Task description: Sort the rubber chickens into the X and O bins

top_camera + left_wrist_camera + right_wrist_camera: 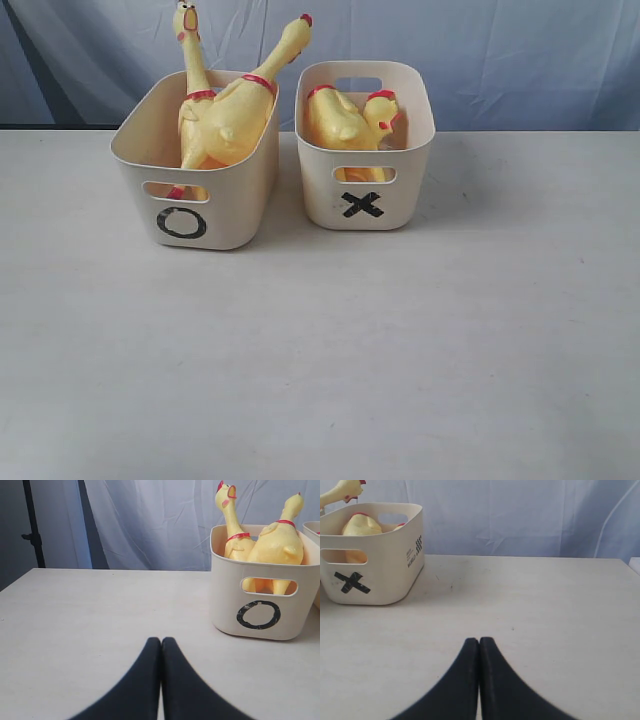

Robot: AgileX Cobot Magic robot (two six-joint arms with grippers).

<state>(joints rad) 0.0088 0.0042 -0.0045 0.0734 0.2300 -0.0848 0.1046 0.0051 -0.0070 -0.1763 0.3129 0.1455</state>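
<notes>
Spanning the whole scene, the pale table (320,350) carries everything, and a bluish-white curtain (500,50) hangs behind its far edge. 2 cream tubs stand side by side toward that far edge, close together but not touching. The O bin (240,205) is on the left of the exterior view and the X bin (412,170) on the right. Each has a cut-out handle slot in the wall facing the camera.

The O bin holds 2 yellow rubber chickens, both rising well above its rim. The upright chicken (190,60) stands at the left with its neck straight up and its red-combed head on top. The leaning chicken (235,115) rests against it, its long neck slanting up to the right past the rim toward the X bin. A bit of red shows through the O bin's handle slot.

Inside the X bin the yellow bodies (340,120) lie low, barely clearing the rim, with red bands and a red comb showing. How many birds there are cannot be told cleanly.

The left end effector (161,642) hovers over bare table in front of the O bin, its 2 dark fingers clenched together on nothing. The right end effector (479,642) is likewise clenched and empty, over bare table to the side of the X bin.

The black O mark (181,222) and black X mark (362,205) sit just below the slots.
</notes>
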